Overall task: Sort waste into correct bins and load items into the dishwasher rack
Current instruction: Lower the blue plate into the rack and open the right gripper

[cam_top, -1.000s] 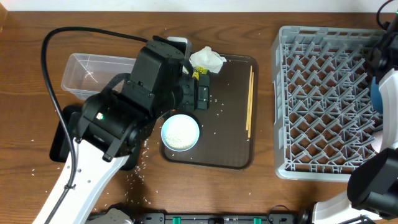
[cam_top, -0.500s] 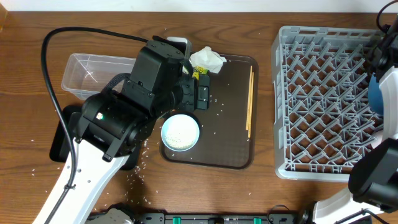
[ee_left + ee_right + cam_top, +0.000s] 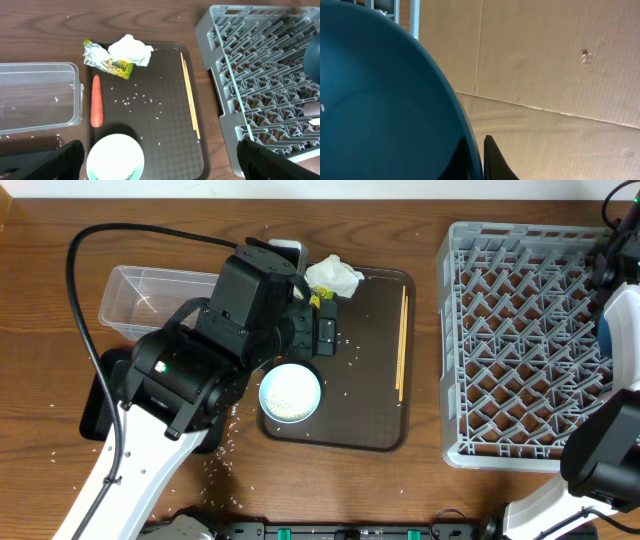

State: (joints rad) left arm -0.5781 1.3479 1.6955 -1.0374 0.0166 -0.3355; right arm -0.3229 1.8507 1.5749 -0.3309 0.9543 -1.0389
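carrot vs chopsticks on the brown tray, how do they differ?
The carrot is orange, stubby and thick; the chopsticks are pale wood, very thin and clearly longer. The carrot is a single piece; the chopsticks are a pair lying side by side. The carrot sits at the tray's left edge next to the tub; the chopsticks lie near its right edge by the rack. Both lie flat on the tray, running roughly the same way.
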